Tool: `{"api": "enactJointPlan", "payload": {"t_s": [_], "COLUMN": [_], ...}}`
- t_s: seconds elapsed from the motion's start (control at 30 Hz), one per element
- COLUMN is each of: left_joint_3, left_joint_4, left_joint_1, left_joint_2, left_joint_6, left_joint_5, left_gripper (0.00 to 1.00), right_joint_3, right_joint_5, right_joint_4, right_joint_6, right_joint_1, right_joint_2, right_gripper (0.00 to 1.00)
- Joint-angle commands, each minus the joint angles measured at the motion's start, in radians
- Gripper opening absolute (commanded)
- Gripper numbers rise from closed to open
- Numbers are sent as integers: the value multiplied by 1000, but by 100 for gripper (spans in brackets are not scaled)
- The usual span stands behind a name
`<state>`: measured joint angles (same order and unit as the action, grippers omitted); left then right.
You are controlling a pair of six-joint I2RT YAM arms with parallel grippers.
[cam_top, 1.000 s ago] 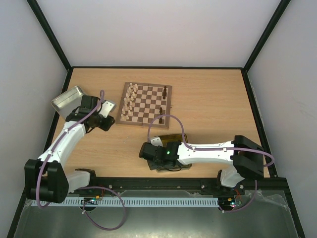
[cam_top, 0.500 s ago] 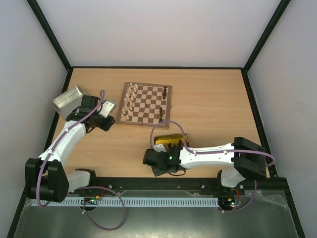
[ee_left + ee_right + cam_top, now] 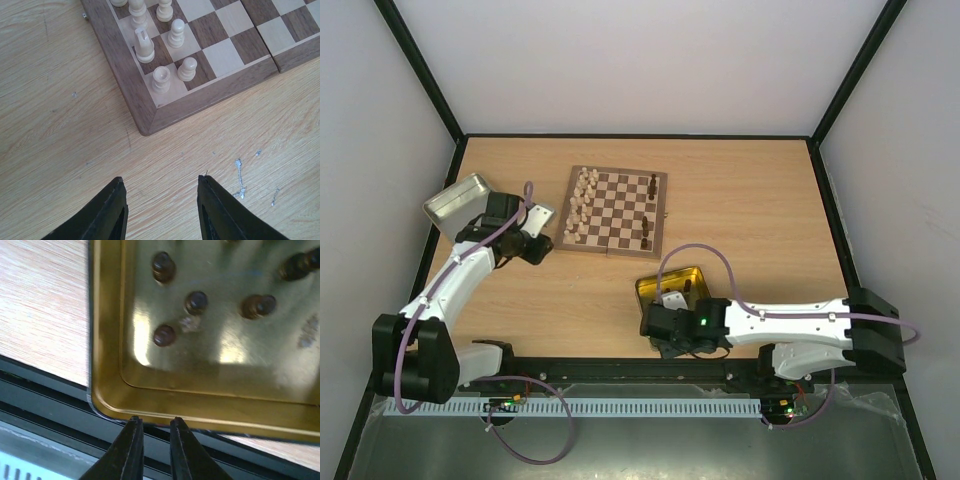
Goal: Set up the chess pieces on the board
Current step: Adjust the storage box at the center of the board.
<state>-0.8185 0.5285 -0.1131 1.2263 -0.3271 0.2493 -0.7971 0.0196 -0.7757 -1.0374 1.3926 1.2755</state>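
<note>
The board point(image 3: 616, 210) lies at mid table, with cream chess pieces point(image 3: 580, 205) in its two left columns and a few dark pieces point(image 3: 653, 185) on its right side. Its near left corner point(image 3: 150, 120) with cream pieces point(image 3: 161, 79) shows in the left wrist view. My left gripper point(image 3: 542, 244) is open and empty point(image 3: 161, 182) over bare wood just short of that corner. Several dark pieces point(image 3: 196, 302) lie in the yellow-gold tin point(image 3: 107, 340). My right gripper point(image 3: 155, 422) hovers at the tin's near rim, jaws only narrowly apart and empty; it also shows in the top view point(image 3: 665, 318).
A silver tin point(image 3: 455, 197) sits at the far left behind my left arm. The gold tin point(image 3: 685, 278) lies close to the table's near edge, by the black rail point(image 3: 60, 400). Black frame posts stand along both sides.
My right arm has drawn back to the right and toward the near edge, uncovering the far half of the gold tin. The left arm has not moved.
</note>
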Motion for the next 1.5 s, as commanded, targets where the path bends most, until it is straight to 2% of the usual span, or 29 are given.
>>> {"api": "enactJointPlan", "payload": {"t_s": [0.0, 0.23, 0.33, 0.43, 0.63, 0.8, 1.07, 1.47], "left_joint_3": [8, 9, 9, 10, 7, 8, 10, 8], "left_joint_4": [-5, -9, -9, -9, -6, -5, -5, -7], "left_joint_1": [-6, -10, -9, -12, -17, -19, -19, -20], "left_joint_2": [9, 10, 6, 7, 3, -2, -7, -1], "left_joint_6": [11, 13, 13, 12, 11, 11, 11, 10], "left_joint_5": [-2, -5, -3, -2, 2, 2, 4, 10], "left_gripper": [42, 42, 42, 43, 43, 43, 43, 44], "right_joint_3": [44, -14, 6, 34, 35, 40, 33, -10], "right_joint_5": [-11, -115, -169, -233, -317, -292, -234, -208], "right_joint_4": [-123, -154, -177, -166, -129, -42, 106, 194], "right_joint_6": [-62, -108, -139, -172, -124, -7, 124, 225], "right_joint_1": [8, 9, 8, -26, -252, -389, -540, -638], "right_joint_2": [-45, -92, -75, -108, -192, -139, -32, 90], "right_gripper": [15, 19, 23, 23, 8, 2, 2, 2]}}
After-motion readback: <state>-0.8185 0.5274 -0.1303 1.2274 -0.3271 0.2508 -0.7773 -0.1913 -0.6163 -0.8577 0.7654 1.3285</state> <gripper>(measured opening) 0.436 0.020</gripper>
